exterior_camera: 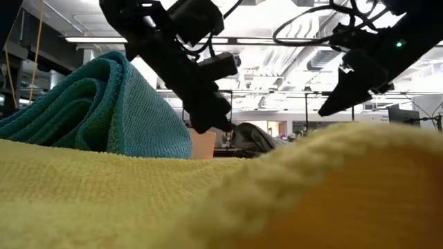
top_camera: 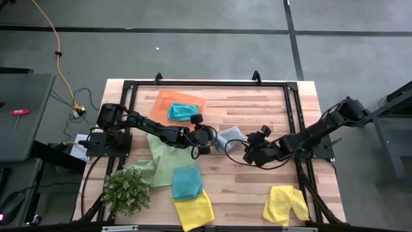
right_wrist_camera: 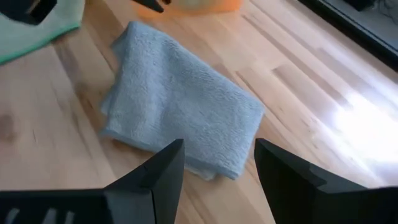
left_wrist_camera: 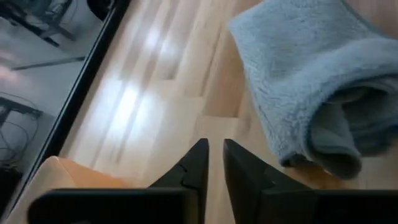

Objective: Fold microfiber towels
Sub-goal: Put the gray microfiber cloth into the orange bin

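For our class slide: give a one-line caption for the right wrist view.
Open right gripper poised over a folded grey microfiber towel on the wooden table.

wooden table (top_camera: 257,167), towels (top_camera: 230,138), orange tray (top_camera: 161,100), plant (top_camera: 127,189)

My two arms are dark, almost black, made of long thin pieces joined by round chunky parts. Black cables loop out near each wrist and curl back in. My left gripper (top_camera: 205,143) ends in two flat black fingers (left_wrist_camera: 196,165) that come to sharp points, with a small step cut into the inner edge. My right gripper (top_camera: 250,150) has two wide black fingers (right_wrist_camera: 163,167) shaped like wedges. A tiny green light glows on one arm.
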